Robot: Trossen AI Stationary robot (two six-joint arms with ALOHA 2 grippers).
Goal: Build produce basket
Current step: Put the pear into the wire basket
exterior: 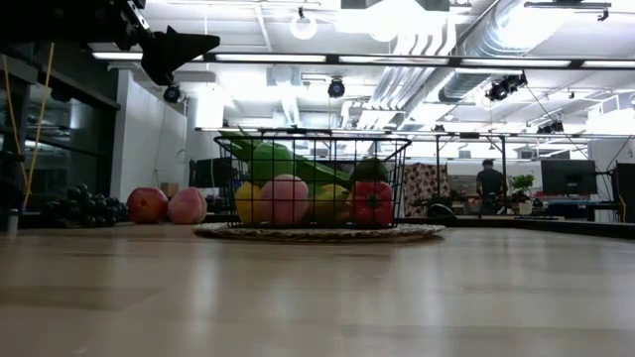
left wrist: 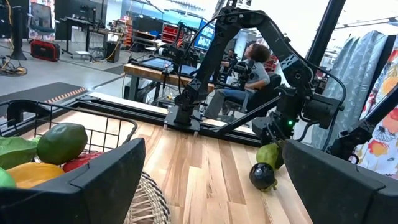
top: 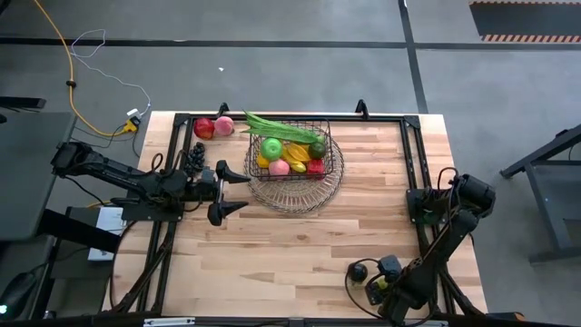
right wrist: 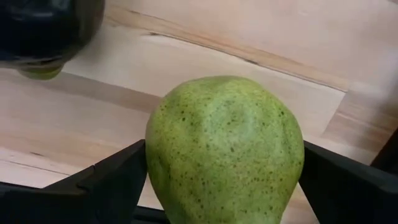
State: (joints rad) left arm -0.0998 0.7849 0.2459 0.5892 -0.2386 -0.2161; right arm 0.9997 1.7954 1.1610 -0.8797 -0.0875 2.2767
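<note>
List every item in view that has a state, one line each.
Basket: upright on the round wicker dish, partly filled with produce.
Red apple: on the table, outside the basket.
Peach: beside the apple, outside.
Grapes: on the table, outside.
Pear: between the right gripper fingers.
Left gripper: open, empty, beside the basket.

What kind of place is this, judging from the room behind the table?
Probably a robotics lab or workshop in an open industrial hall. The low view shows exposed ceiling ducts and distant desks with monitors. The left wrist view shows a person seated at another arm rig.
</note>
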